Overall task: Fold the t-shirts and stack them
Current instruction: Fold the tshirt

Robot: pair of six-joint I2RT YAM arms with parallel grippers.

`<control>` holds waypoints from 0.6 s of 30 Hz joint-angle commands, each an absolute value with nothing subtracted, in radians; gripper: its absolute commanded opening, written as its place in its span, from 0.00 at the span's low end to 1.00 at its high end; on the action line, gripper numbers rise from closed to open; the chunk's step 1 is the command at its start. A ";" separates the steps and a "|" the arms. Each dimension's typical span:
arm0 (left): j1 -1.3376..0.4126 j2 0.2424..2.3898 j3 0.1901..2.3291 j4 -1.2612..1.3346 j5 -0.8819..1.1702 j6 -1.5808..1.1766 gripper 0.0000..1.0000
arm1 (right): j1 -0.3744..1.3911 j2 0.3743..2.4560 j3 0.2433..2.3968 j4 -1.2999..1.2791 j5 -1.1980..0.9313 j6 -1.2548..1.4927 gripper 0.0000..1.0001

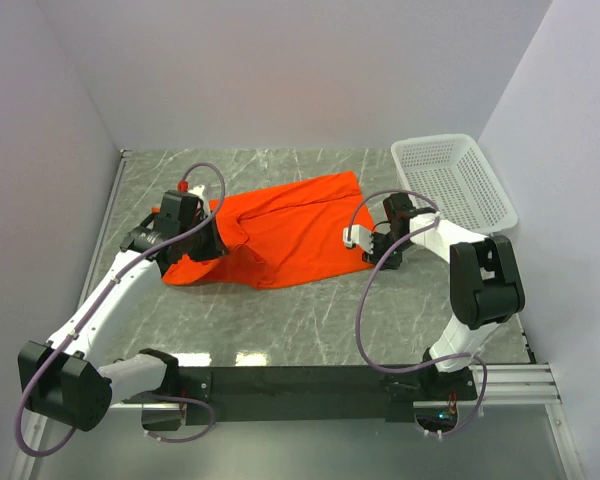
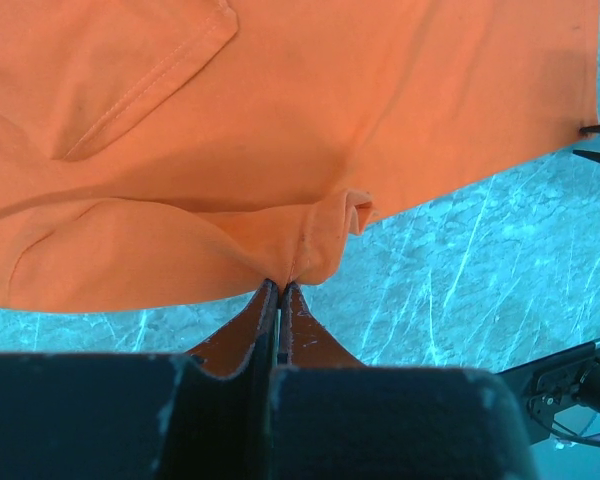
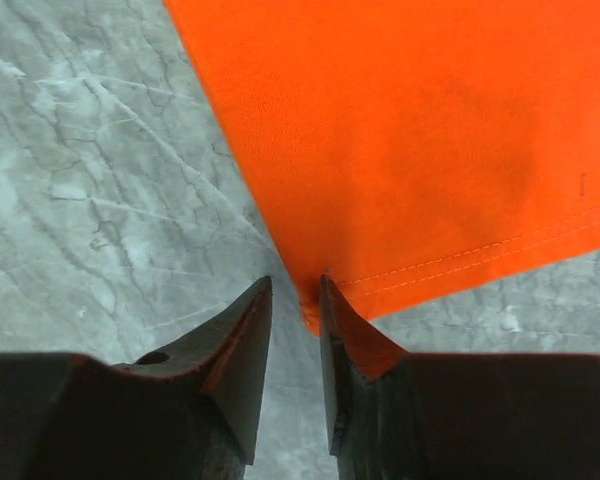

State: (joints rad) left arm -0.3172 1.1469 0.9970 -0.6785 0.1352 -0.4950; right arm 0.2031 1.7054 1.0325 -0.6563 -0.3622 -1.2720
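Observation:
An orange t-shirt (image 1: pixel 290 230) lies partly spread on the marble table, its left part bunched. My left gripper (image 1: pixel 218 240) is shut on a pinched fold at the shirt's near-left edge, seen in the left wrist view (image 2: pixel 280 285), where the cloth (image 2: pixel 330 90) fills the upper frame. My right gripper (image 1: pixel 372 260) is at the shirt's near-right hem corner. In the right wrist view its jaws (image 3: pixel 295 287) stand narrowly apart with the corner of the shirt (image 3: pixel 430 130) between them, not clamped.
A white plastic basket (image 1: pixel 455 180) stands at the back right against the wall. Grey walls close in the table on the left, back and right. Bare marble (image 1: pixel 310 320) lies between the shirt and the arm bases.

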 commanded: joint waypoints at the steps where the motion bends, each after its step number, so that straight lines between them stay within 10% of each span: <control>1: -0.308 1.135 0.991 -0.658 0.153 -0.505 0.01 | 0.218 1.726 1.015 -0.580 -0.305 -1.253 0.32; 8: -0.282 1.121 0.997 -0.669 0.155 -0.488 0.01 | 0.219 1.720 1.023 -0.586 -0.311 -1.230 0.01; 18: -0.199 1.120 1.043 -0.686 0.169 -0.448 0.01 | 0.190 1.697 1.209 -0.848 -0.408 -1.258 0.00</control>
State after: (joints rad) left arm -0.2142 1.1339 0.9974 -0.6800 0.1455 -0.4816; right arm 0.2035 1.7164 1.1339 -0.7525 -0.3592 -1.2442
